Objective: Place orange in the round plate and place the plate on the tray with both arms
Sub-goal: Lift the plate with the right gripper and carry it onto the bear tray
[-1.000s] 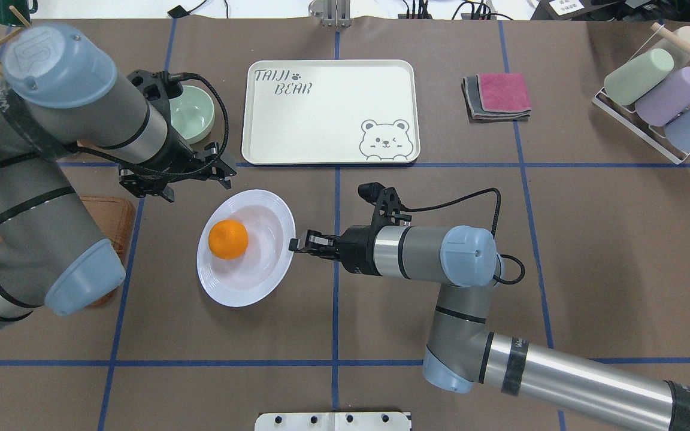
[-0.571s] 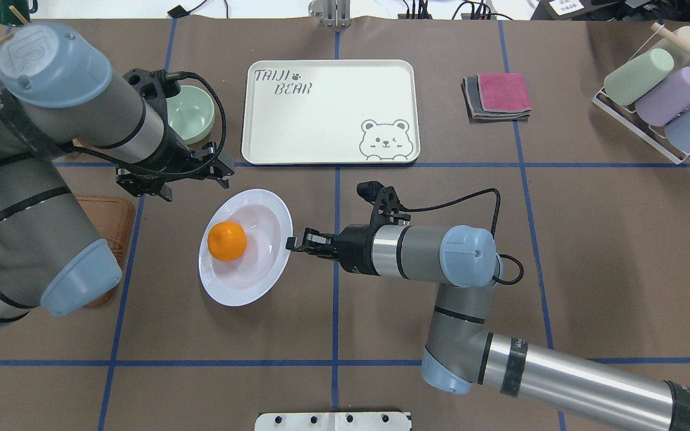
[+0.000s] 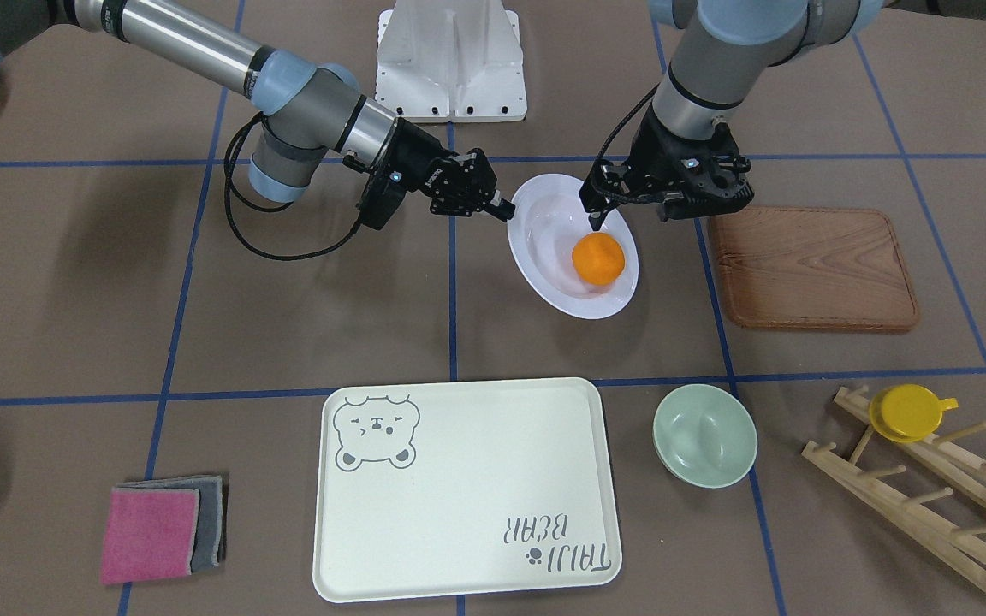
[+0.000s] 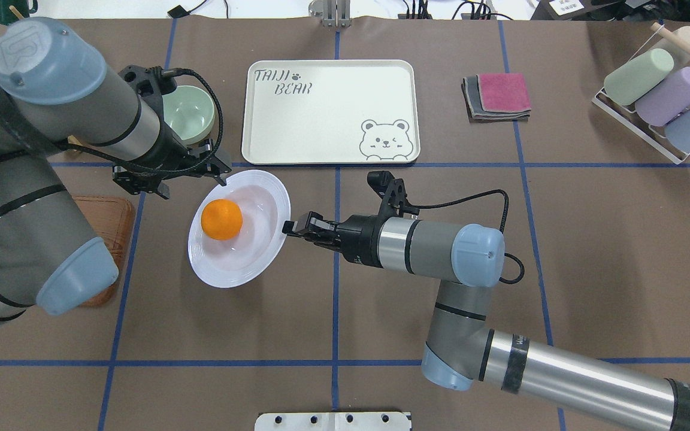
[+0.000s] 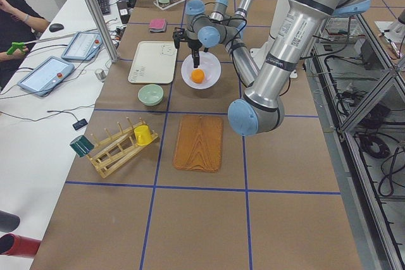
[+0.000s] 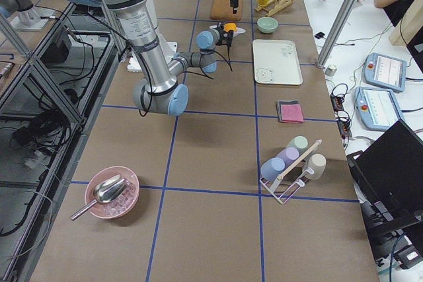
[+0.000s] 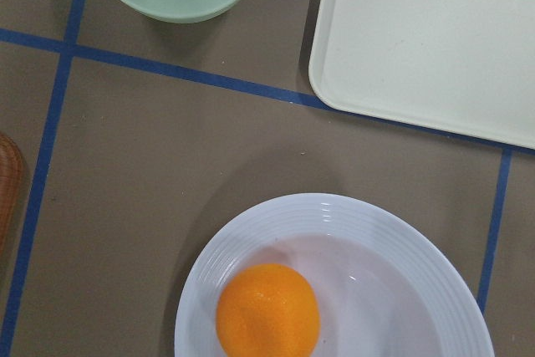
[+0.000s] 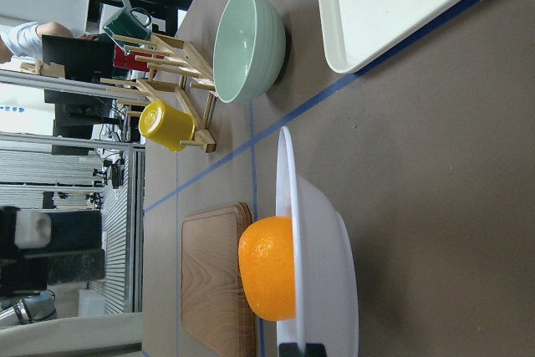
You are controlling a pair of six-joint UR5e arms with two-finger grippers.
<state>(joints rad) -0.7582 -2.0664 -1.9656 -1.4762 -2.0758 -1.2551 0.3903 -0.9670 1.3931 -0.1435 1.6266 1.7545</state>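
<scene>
At table centre, front-facing view: orange (image 3: 598, 258) sits in the plate (image 3: 544, 282); my right gripper (image 3: 503, 211) is clamped on its rim. Overhead: my left gripper (image 4: 216, 163) is spread, holding nothing, over the plate's far edge; tray (image 4: 321, 137) lies near, apart.

Right hand (image 4: 288, 227) grips the round plate (image 4: 225, 276); left hand (image 4: 218, 166) hangs spread, pointing down.

Bright, even light from overhead, soft diffuse shadows on the brown table (image 4: 590, 269), small glints on the white round plate (image 4: 243, 275), views sharp, right wrist view turned sideways.
</scene>
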